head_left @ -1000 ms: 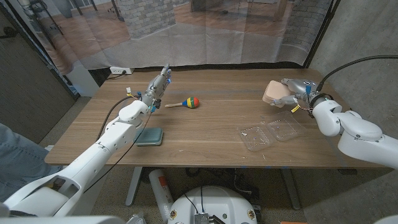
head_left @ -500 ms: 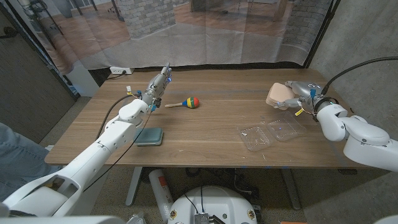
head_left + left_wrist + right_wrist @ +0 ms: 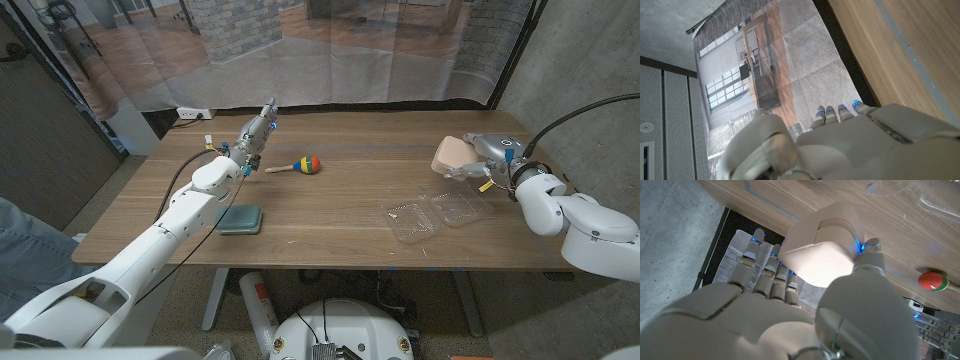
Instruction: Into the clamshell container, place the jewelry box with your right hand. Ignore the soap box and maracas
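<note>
Right hand (image 3: 487,157) fingers (image 3: 749,262) gripping jewelry box (image 3: 450,155), near clamshell container (image 3: 432,213)

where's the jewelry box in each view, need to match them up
Head view: the jewelry box is at the table's far right, held by the right hand.
Left wrist view: not in this picture.
Right wrist view: jewelry box at the centre, between thumb and fingers.
Shared landmark: the maraca, also at the right wrist view's edge.

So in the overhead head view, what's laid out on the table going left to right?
Teal soap box → left robot hand → maraca → clear clamshell container → beige jewelry box, held in the right robot hand.
</note>
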